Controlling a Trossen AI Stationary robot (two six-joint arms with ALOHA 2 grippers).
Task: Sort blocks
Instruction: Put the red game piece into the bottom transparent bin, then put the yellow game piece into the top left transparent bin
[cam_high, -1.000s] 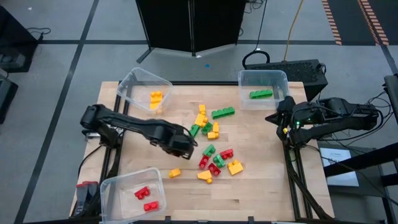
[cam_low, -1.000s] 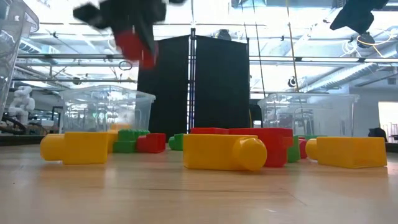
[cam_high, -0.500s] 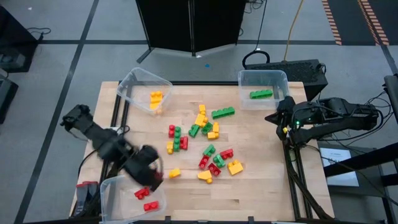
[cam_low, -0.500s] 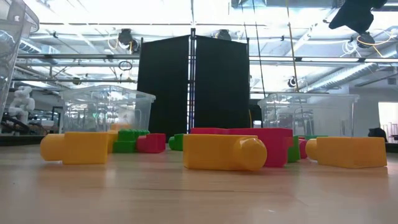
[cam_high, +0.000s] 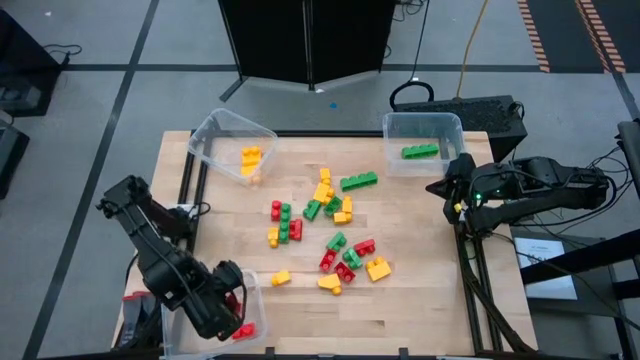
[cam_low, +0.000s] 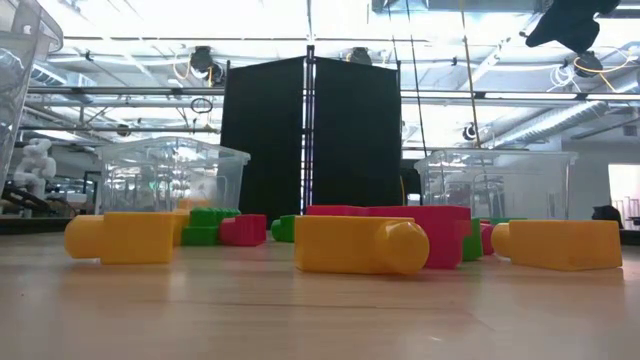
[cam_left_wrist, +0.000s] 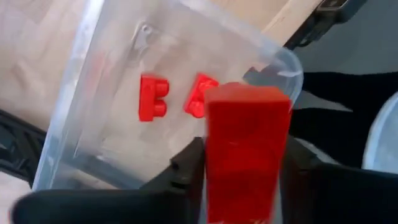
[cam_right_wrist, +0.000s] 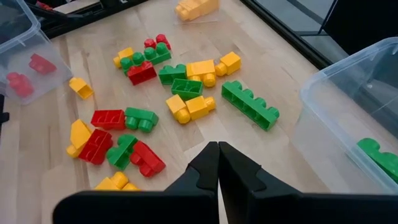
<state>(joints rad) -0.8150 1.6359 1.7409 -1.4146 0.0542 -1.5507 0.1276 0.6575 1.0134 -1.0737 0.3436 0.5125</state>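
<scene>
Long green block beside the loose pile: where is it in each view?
High view: long green block, at the pile's edge.
Right wrist view: same block, at the pile's edge.
Low view: cannot pick it out.
Left wrist view: not in it.
Shared landmark: clear bin holding green.

A pale wooden worktop (cam_high: 420, 300) stands on a grey floor (cam_high: 90, 110) crossed by dark lines. A tall black panel (cam_low: 310, 140) rises behind it, with a yellow cable (cam_high: 470, 45) trailing nearby. Overhead, bright ceiling lights (cam_low: 150, 15) glare above metal beams (cam_low: 120, 93) and a silver duct (cam_low: 560, 115).
</scene>
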